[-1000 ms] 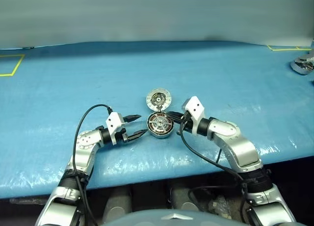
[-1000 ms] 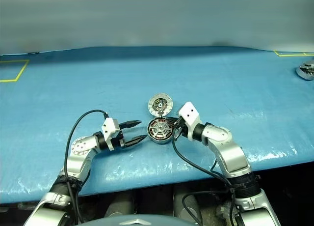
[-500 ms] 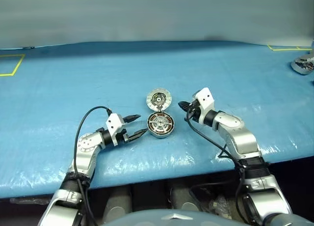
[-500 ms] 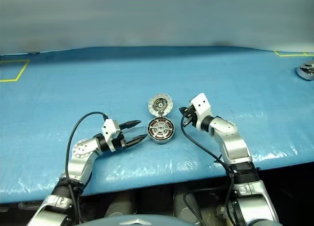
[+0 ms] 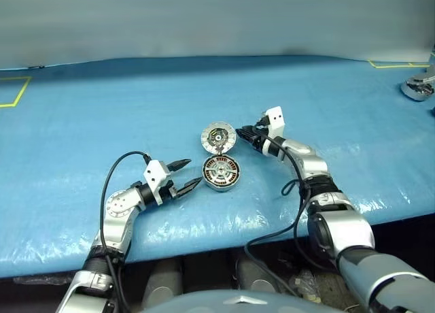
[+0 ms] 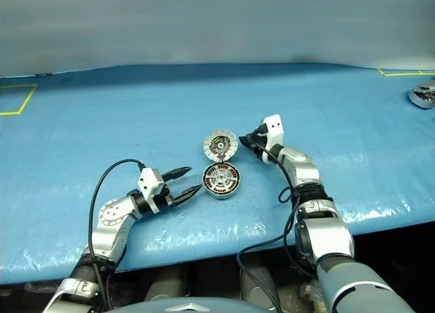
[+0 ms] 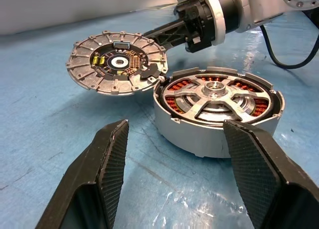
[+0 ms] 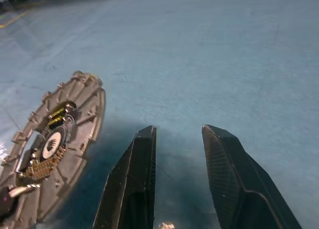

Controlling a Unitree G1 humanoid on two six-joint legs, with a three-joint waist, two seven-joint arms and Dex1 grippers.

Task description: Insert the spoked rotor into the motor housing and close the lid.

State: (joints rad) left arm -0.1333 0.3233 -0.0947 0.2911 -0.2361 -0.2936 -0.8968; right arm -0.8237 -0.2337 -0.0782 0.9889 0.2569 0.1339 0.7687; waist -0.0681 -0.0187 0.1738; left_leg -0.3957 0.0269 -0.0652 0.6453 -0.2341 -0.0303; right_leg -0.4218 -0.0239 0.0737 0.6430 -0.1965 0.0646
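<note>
Left gripper (image 5: 185, 175) jaws stand wide apart, holding nothing; right gripper (image 5: 242, 132) jaws stand narrowly parted, also holding nothing. The spoked rotor (image 7: 215, 93) sits inside the motor housing (image 5: 221, 173), its silver spokes lying over the copper windings. The housing rests on the blue table cover (image 5: 326, 109) near the front edge. The lid (image 5: 219, 137) lies at the housing's 12 o'clock, its near edge resting on the housing rim, inner face with dark centre turned up. The left gripper is just beside the housing at its 9 o'clock, apart from it. The right gripper is at the lid's 3 o'clock, fingertips close to its rim; contact cannot be confirmed. A silver object (image 5: 416, 88) lies well apart at 2 o'clock.
</note>
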